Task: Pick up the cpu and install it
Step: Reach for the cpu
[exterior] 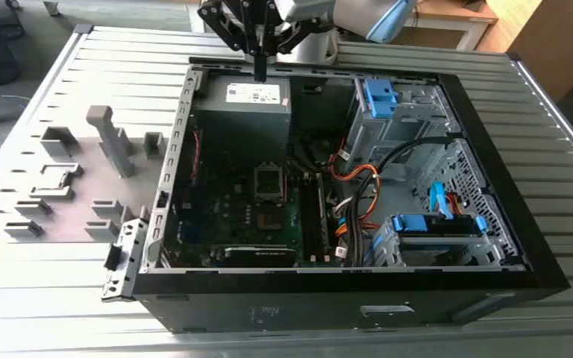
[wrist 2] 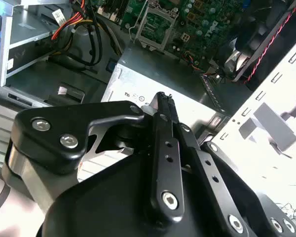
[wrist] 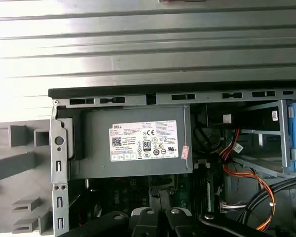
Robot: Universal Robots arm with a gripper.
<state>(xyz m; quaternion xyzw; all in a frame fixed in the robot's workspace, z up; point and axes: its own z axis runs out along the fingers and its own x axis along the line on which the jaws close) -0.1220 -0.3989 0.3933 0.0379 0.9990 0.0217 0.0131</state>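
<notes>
My gripper (exterior: 260,72) hangs above the far end of the open computer case (exterior: 525,246), over the grey power-supply box (exterior: 245,97). In the second wrist view the black fingers (wrist 2: 164,116) lie pressed together, and I see nothing between them. The cpu (exterior: 56,176) looks like a small pale flat square resting in a grey holder block on the exterior view's left, well away from the gripper. The dark metal-framed socket (exterior: 269,179) sits mid-motherboard, and in the second wrist view the socket (wrist 2: 158,22) looks unfilled.
Several grey holder blocks (exterior: 116,142) stand on a mat at the exterior view's left. Inside the case are orange and black cables (exterior: 361,183), blue drive brackets (exterior: 436,224) and a labelled power supply (wrist: 138,143). The slatted metal table (exterior: 565,149) surrounds the case.
</notes>
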